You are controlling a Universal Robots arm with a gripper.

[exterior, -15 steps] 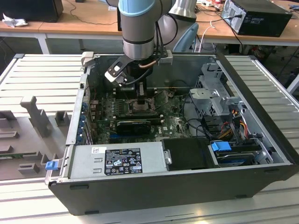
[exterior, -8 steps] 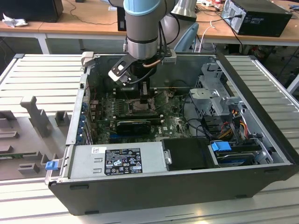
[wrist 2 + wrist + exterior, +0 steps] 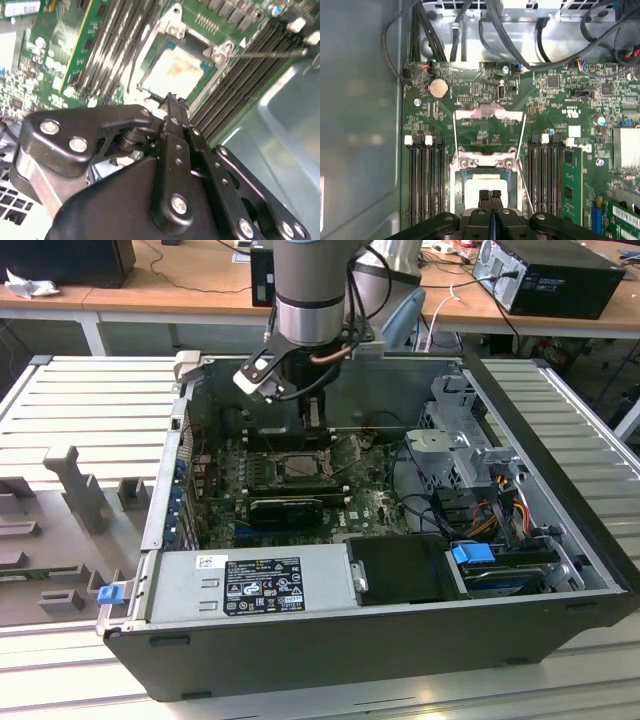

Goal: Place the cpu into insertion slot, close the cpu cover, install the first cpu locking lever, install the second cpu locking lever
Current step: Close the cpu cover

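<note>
My gripper (image 3: 490,195) has its fingers pressed together, and I see nothing held between them. It hangs just above the cpu (image 3: 172,75), which lies in the insertion slot (image 3: 461,190). The cpu cover (image 3: 490,114) is swung open. I think the cover is the job now, so I go slowly and keep the tips off the chip's face.

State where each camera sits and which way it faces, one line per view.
Exterior view: off the arm, above the open computer case, looking down into it; the arm shows.
First wrist view: on the wrist, facing the motherboard squarely; the shut pincer tips show.
Second wrist view: on the wrist, looking slantwise along the pincer's linkage.
Shared: both wrist views show the pincer near the cpu.
</note>
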